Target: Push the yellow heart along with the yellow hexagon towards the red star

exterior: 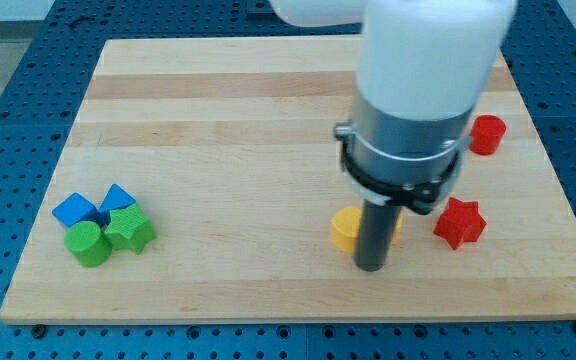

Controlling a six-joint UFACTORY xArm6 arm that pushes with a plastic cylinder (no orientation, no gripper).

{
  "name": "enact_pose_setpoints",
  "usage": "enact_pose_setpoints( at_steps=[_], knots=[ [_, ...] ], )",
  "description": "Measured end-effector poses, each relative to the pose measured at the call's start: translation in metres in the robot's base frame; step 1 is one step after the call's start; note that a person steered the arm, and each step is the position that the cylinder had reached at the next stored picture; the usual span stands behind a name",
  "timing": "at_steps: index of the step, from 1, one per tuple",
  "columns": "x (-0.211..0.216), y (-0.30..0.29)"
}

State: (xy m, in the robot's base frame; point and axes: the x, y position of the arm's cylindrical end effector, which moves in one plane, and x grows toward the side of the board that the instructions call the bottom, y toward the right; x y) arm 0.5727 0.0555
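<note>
My tip [370, 266] rests on the board at the view's lower middle-right. A yellow block [345, 228] sits just left of the rod, touching or nearly touching it; its shape is unclear. A sliver of a second yellow block [397, 231] shows just right of the rod, mostly hidden behind it. The red star [459, 222] lies a short way to the right of that sliver. The arm's wide white and grey body covers the board above the rod.
A red cylinder-like block [487, 134] sits near the board's right edge, above the red star. At the lower left, two blue blocks [75, 211] [118, 198], a green cylinder [88, 244] and a green star [130, 230] cluster together.
</note>
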Motion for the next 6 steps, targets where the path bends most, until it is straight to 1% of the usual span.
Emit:
enact_pose_setpoints(
  at_steps=[1, 2, 3, 4, 5, 6],
  knots=[
    [0.018, -0.039],
    [0.020, -0.071],
    [-0.007, -0.067],
    [-0.024, -0.043],
    [-0.033, -0.021],
    [-0.032, 0.001]
  ],
)
